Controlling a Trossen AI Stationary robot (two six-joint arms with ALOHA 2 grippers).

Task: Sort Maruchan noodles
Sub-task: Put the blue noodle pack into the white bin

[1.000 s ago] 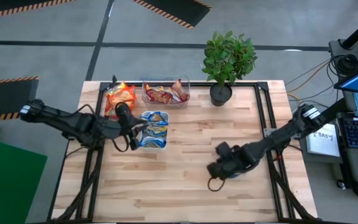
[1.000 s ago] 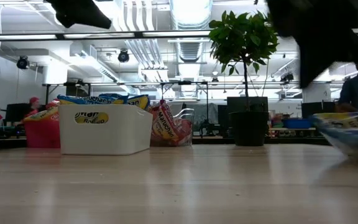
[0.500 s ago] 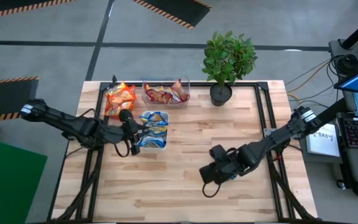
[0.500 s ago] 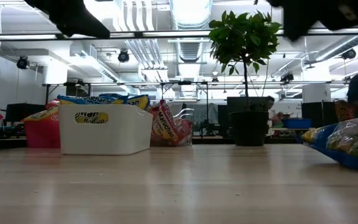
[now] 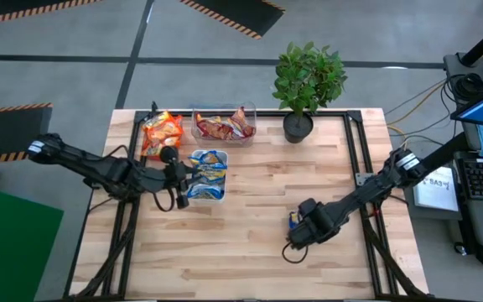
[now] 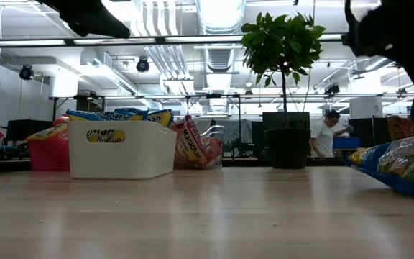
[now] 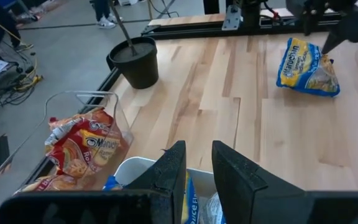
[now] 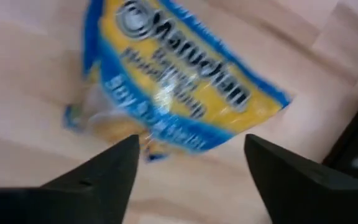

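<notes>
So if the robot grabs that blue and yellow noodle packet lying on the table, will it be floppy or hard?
The blue and yellow packet looks crinkly, so its wrapper probably bends and may slip. It lies flat on the wooden table, so it shouldn't roll. It seems small and thin, likely light, and the noodles could crack if the fingers squeeze hard.

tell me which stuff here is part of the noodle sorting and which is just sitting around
Part of the job:
- blue-and-yellow packet lying on the table
- blue-and-yellow packets in the white tray
- red-brown packets in the clear tray
- orange packets

Just lying about:
- potted plant
</notes>
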